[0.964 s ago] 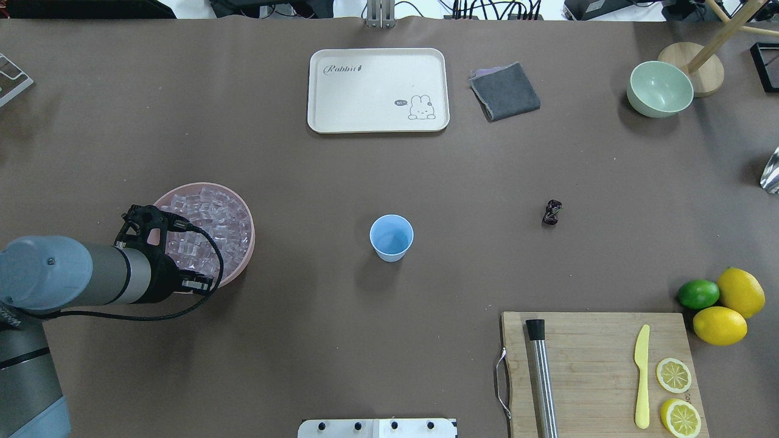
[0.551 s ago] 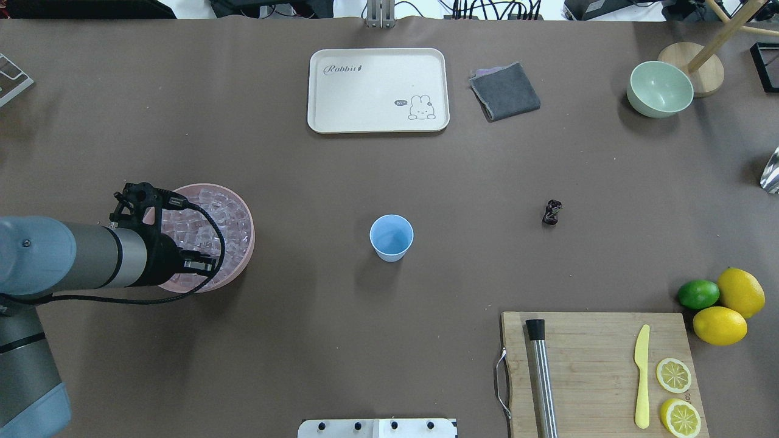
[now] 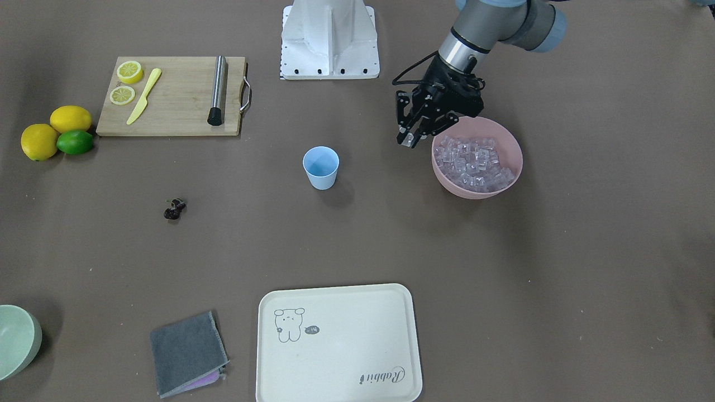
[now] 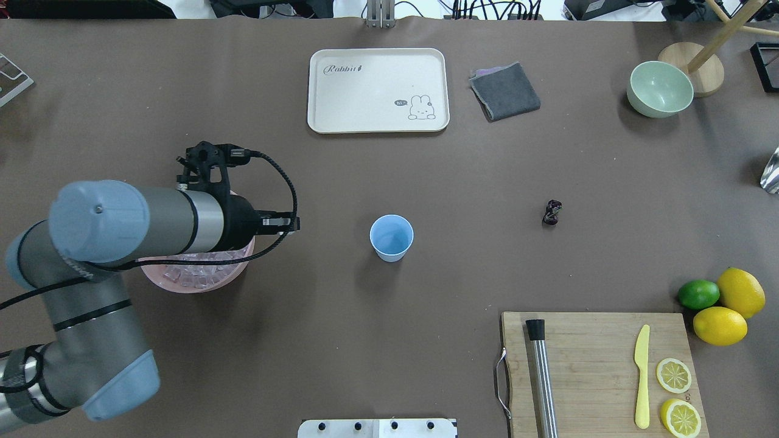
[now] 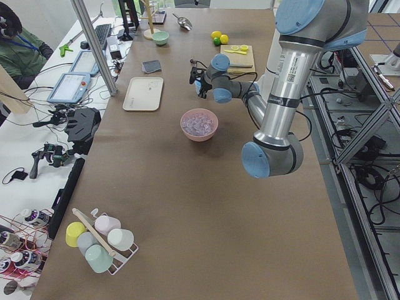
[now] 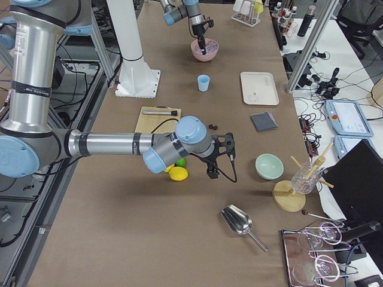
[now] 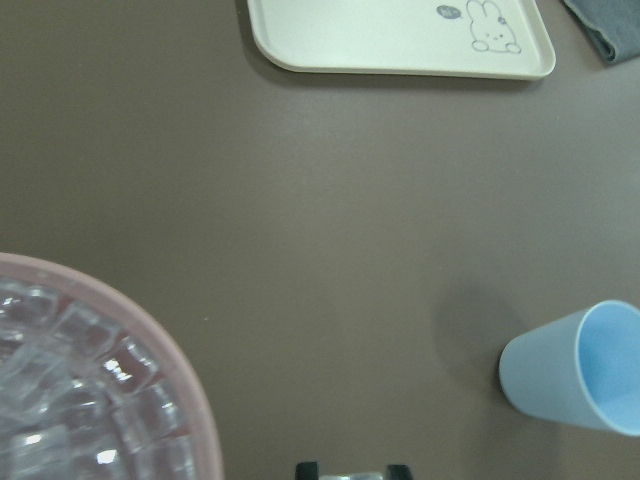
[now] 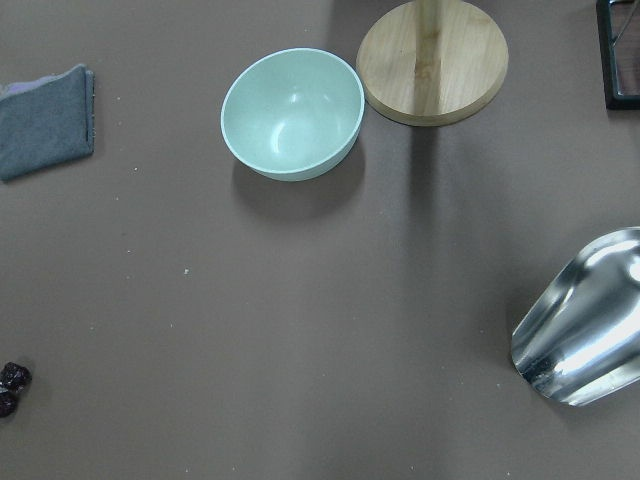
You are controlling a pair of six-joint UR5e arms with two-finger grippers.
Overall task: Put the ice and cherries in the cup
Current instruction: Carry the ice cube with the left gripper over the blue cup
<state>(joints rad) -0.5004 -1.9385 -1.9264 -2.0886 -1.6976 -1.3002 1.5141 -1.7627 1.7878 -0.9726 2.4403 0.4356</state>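
Clock directions were taken from the overhead view, twelve pointing away from the robot. The cup was found upright at mid-worktop, mouth up. At its nine o'clock, well apart, the pink bowl was seen heaped with ice.

And there, the left fingers were held in the air just off the bowl's three o'clock rim, between bowl and cup, tips pointed downward. In the left wrist view only the very tips were caught at the bottom edge. They were drawn close together, with what looked like a pale, glassy bit of ice pinched between them. The cup was framed at the lower right of that view, the bowl's rim at the lower left.

The cherries were seen lying on the bare worktop at the cup's three o'clock, well apart from it. Out past them, further toward three o'clock, the right fingers were held above the worktop near the lemons. Whether they were spread or pressed together could not be told. From the right wrist camera the cherries were just caught at the lower left corner, with a green bowl and a metal scoop also taken in.
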